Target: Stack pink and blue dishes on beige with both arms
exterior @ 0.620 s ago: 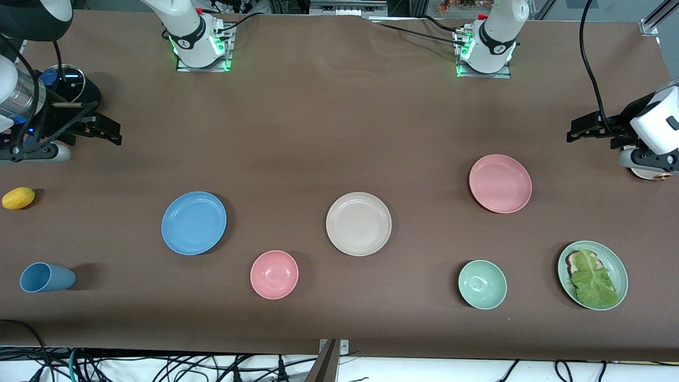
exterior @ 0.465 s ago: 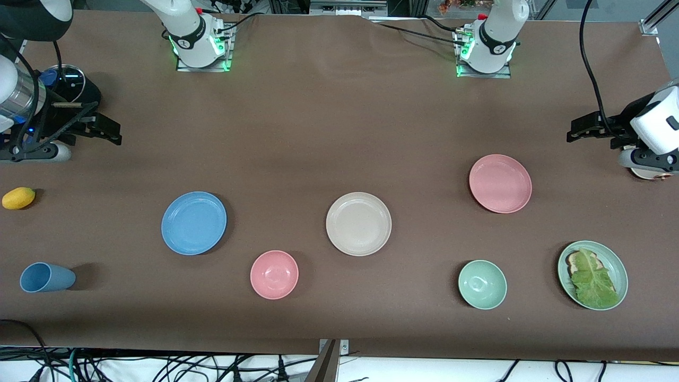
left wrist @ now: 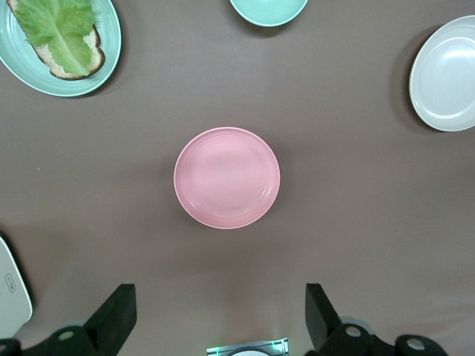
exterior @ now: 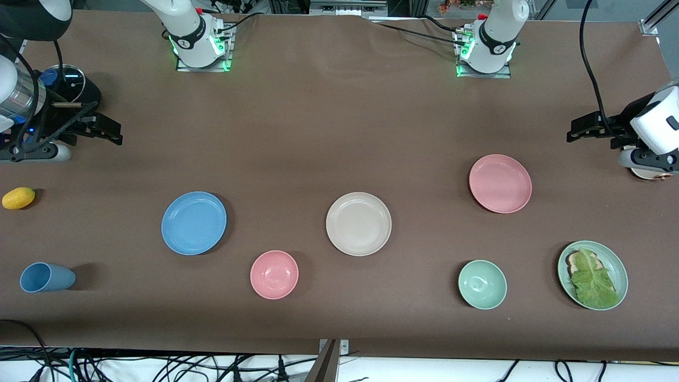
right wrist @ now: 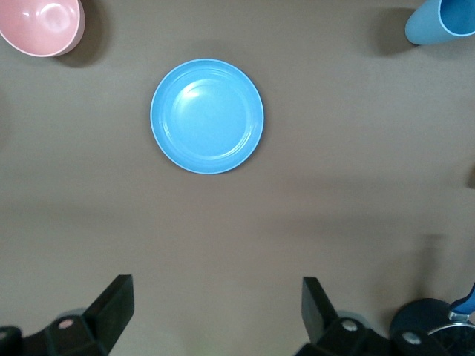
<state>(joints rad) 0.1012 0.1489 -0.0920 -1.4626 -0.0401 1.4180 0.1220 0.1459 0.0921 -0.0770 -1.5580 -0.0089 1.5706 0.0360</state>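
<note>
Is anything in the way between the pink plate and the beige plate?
Nothing visible is. Only bare table lies between the pink plate and the beige plate. The green bowl sits nearer the front camera, off that path.

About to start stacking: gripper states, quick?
Left gripper: open, empty, above the table near the pink plate.
Right gripper: open, empty, near the blue plate.

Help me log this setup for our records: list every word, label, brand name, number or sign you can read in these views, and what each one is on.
No text can be read in full.
Right arm base: a small round dark emblem, too small to read.
Left arm base: the same kind of emblem, too small to read.
White object at the edge of the left wrist view: a small dark mark, illegible.
The plates, bowls and cup carry no lettering.
</note>
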